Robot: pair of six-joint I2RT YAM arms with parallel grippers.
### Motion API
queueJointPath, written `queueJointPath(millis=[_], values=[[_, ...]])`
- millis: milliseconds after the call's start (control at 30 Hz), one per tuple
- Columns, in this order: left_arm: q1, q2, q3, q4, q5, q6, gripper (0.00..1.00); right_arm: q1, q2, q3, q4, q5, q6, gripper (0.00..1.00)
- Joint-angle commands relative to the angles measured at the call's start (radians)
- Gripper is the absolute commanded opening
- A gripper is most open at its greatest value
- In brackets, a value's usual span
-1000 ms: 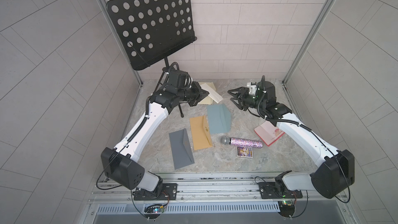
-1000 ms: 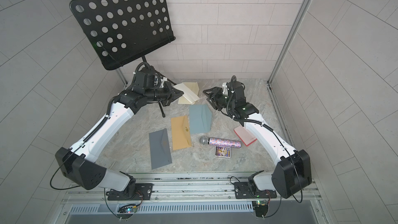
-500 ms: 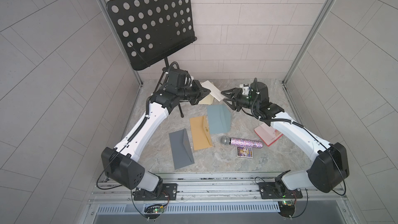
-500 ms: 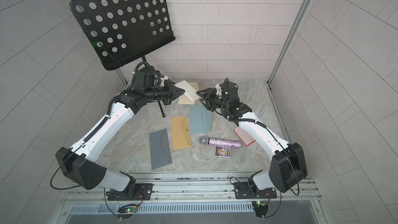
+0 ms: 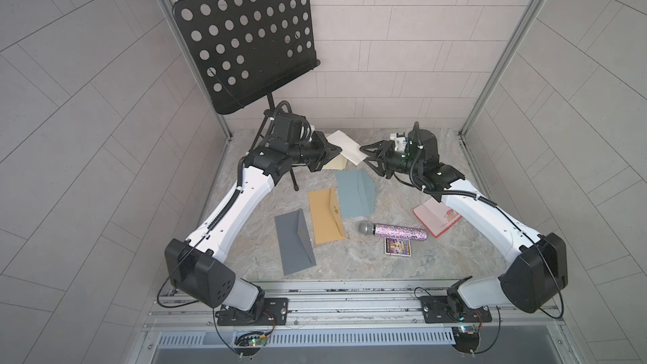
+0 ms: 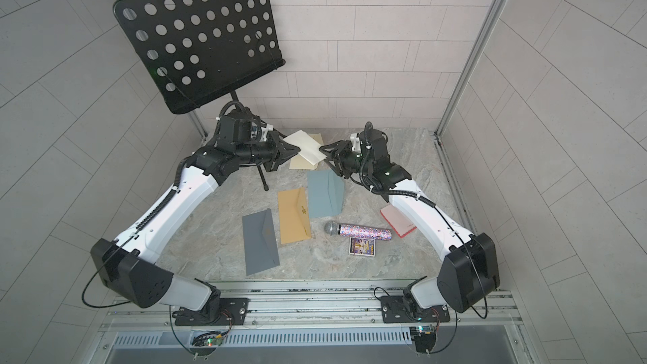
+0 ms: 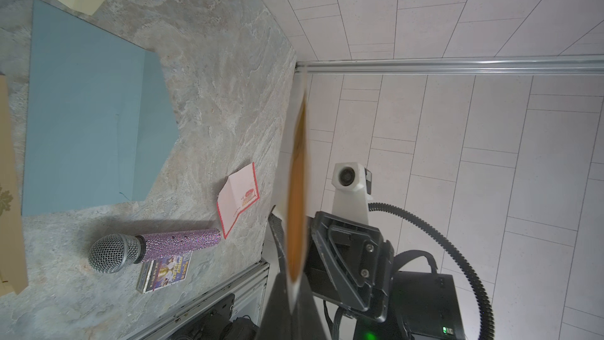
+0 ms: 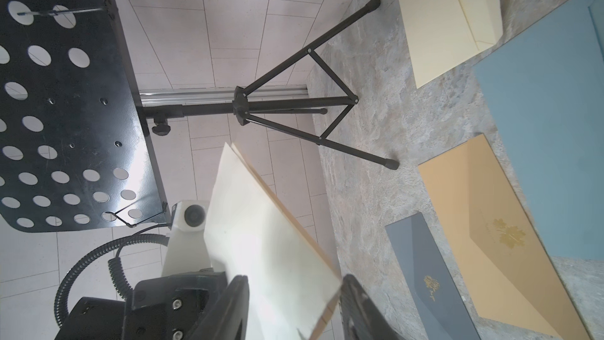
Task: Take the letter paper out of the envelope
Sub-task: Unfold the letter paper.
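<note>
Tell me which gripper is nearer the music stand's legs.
Left. The left gripper sits just beside the legs of the music stand, shut on the cream envelope. The right gripper is across that envelope, farther from the stand, jaws open around its far edge.

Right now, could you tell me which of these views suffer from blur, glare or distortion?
Left wrist: the held paper is edge-on at the lens and smeared; the microphone is sharp. Right wrist: the paper's near end is soft, and glare whitens the music stand. Both top views: evenly lit, but the wide lens bends the wall tiles.
</note>
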Motion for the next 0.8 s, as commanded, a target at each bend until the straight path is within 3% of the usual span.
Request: queueJointPath(millis=[0, 767], values=[[0.0, -0.02, 0.021, -0.02, -0.002, 0.018, 0.0, -0.003, -0.025, 0.033, -0.096, 0.005, -0.058, 0.49], [-0.002, -0.012, 0.022, -0.025, 0.0, 0.024, 0.0, -0.033, -0.015, 0.009, -0.003, -0.022, 0.012, 0.49]])
